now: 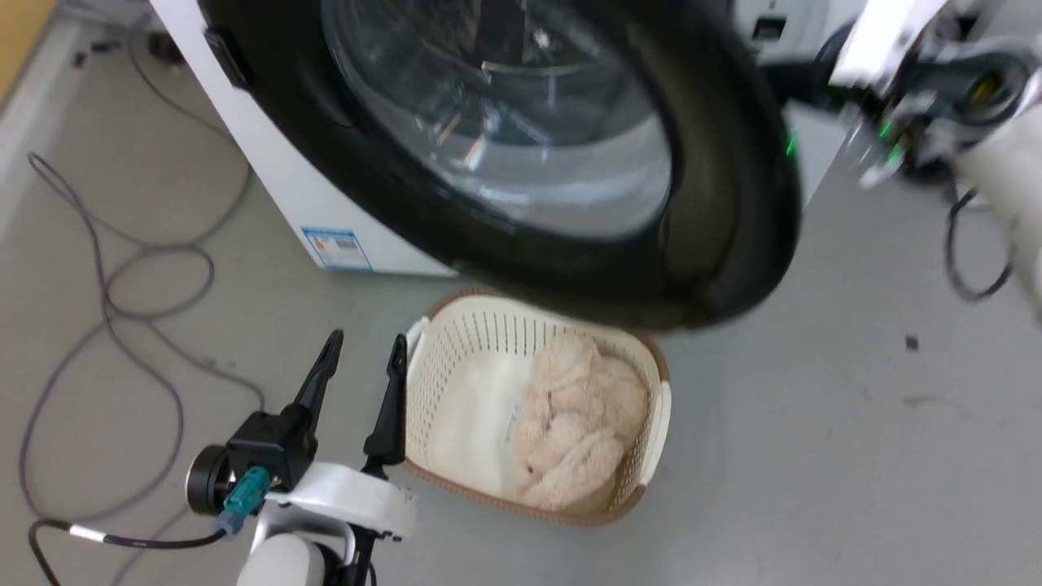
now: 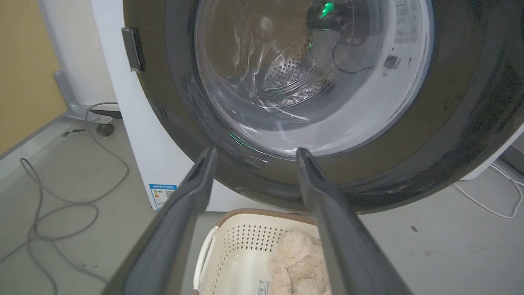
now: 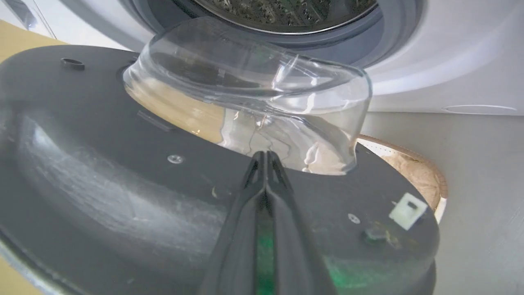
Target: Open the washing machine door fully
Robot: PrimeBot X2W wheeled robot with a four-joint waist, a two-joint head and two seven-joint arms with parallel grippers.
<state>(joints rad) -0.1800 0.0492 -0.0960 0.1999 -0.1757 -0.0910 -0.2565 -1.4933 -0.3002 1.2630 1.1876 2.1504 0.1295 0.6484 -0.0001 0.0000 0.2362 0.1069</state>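
The washing machine door [image 1: 716, 163], glossy black with a clear glass bowl, stands swung well out from the white washing machine [image 1: 277, 163]. In the right wrist view its matte inner rim [image 3: 123, 196] and bulging bowl [image 3: 254, 106] lie close ahead, with the steel drum [image 3: 286, 12] behind. My right gripper [image 3: 266, 157] is shut with nothing in it, its tips against the inner side of the door beside the bowl. My left gripper [image 1: 362, 350] hangs open low at the left, apart from the door [image 2: 470, 102], its fingers [image 2: 196, 180] empty.
A cream laundry basket [image 1: 456, 342] holding a fluffy beige cloth [image 1: 578, 423] sits on the floor under the door. Grey cables [image 1: 106, 285] loop over the floor at the left. A white cable [image 2: 491, 200] lies at the right.
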